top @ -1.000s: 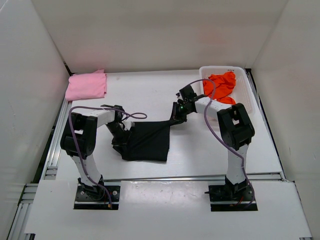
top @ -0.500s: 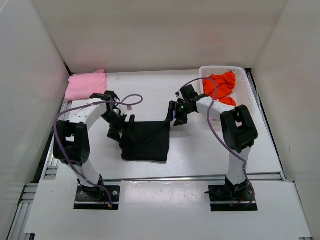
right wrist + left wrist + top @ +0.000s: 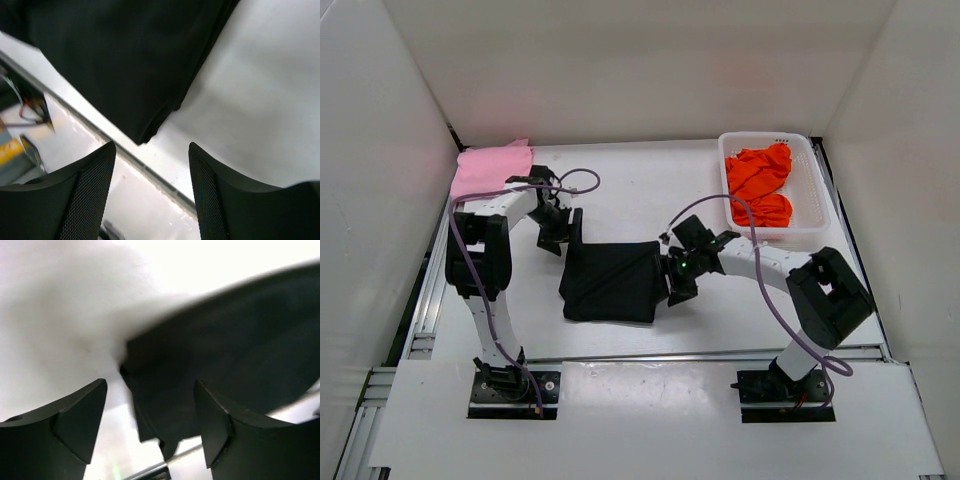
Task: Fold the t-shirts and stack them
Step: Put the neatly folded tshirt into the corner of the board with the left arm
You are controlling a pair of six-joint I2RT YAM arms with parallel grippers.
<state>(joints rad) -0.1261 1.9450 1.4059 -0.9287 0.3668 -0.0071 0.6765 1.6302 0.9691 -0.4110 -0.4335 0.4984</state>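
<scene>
The black t-shirt (image 3: 610, 282) lies folded in a flat rectangle at the table's middle. My left gripper (image 3: 560, 233) hovers open just past its far left corner; in the left wrist view the black cloth (image 3: 225, 350) lies beyond the spread fingers (image 3: 80, 425), not pinched. My right gripper (image 3: 677, 282) stands open at the shirt's right edge; the right wrist view shows the shirt's corner (image 3: 125, 65) ahead of the fingers (image 3: 215, 195), with bare table between them. The pink t-shirt (image 3: 492, 170) lies folded at the back left. The orange t-shirt (image 3: 760, 185) is bunched in the basket.
A white mesh basket (image 3: 807, 190) stands at the back right. White walls close in the table on three sides. A metal rail (image 3: 700, 355) runs along the near edge, in front of the arm bases.
Both grippers opened and let go of the black t-shirt, which now lies flat and folded. The left gripper drew back toward the far left; the right swung forward to the shirt's right edge.
</scene>
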